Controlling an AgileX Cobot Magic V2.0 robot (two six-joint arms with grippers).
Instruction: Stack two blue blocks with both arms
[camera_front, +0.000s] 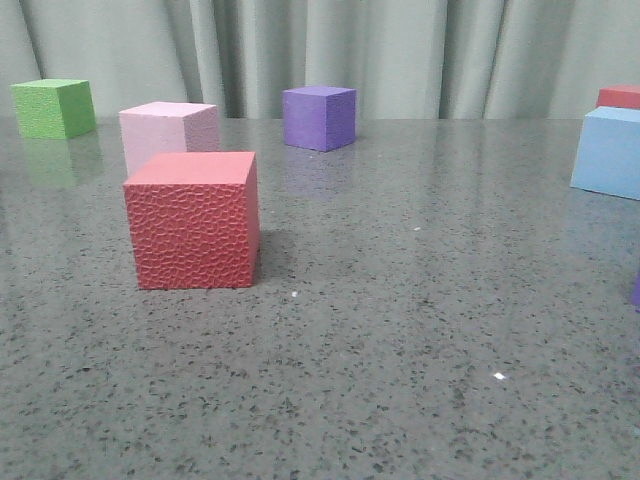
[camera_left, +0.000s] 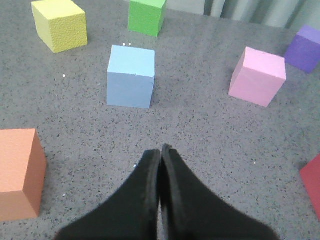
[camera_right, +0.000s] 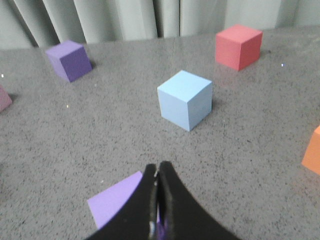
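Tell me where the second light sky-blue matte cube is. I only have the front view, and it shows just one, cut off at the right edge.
Observer: The left wrist view shows the other light sky-blue matte cube standing alone on the table, with a green textured cube beyond it.
Operator: Report the left gripper.
Observer: The left gripper is shut and empty, short of that cube.
Operator: Now the right one.
Observer: The right gripper is also shut and empty. Your right-edge blue cube is ahead of it, and a pale purple cube sits just under its fingers.
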